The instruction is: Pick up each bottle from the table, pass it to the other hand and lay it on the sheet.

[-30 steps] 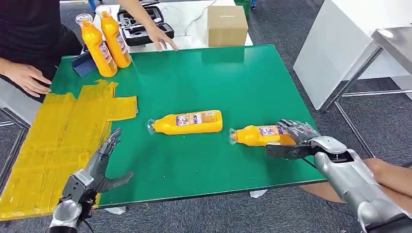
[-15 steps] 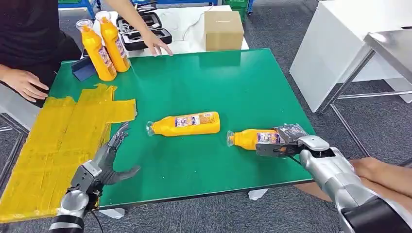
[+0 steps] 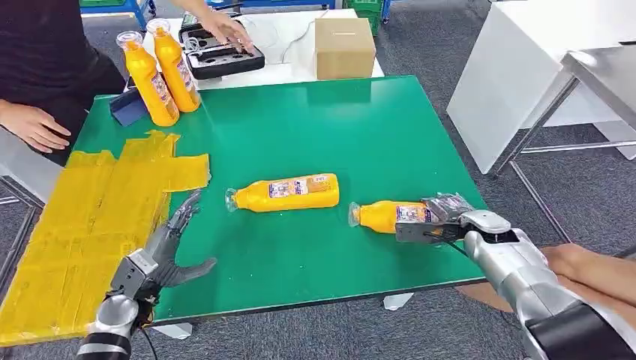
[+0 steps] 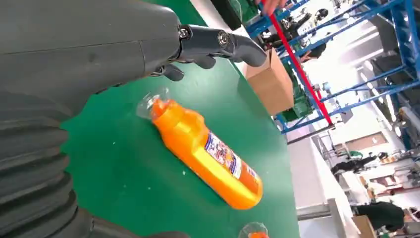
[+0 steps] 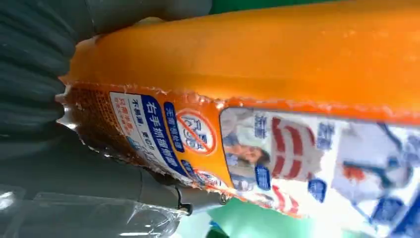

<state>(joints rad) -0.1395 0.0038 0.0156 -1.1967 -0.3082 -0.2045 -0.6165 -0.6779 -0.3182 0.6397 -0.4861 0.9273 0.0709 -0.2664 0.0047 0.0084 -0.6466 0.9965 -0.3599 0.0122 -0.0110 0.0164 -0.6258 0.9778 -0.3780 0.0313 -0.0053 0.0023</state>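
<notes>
Step in hand, by judgement: the first pick-up. Right hand (image 3: 448, 217) wrapped around the base end of an orange plastic bottle with a clear cap (image 3: 390, 216), thumb on the near side and dark fingers over the top; bottle lying on its side near the right front corner of the green table top (image 3: 360, 127), cap toward the left, apparently not yet lifted. Left hand (image 3: 166, 251) spread and holding nothing, hovering at the front edge beside the yellow taped sheet (image 3: 82, 217) on the left side. Second lying orange bottle (image 3: 285, 192) near the middle, apart from both hands. Two upright orange bottles (image 3: 161, 71) at the far left corner.

Next move calls for a lift with firm grip, then carrying toward the left hand for the transfer.

Label (image 5: 317, 158) in the right wrist view: blue Chinese characters and a red prohibition circle; brand not readable.
</notes>
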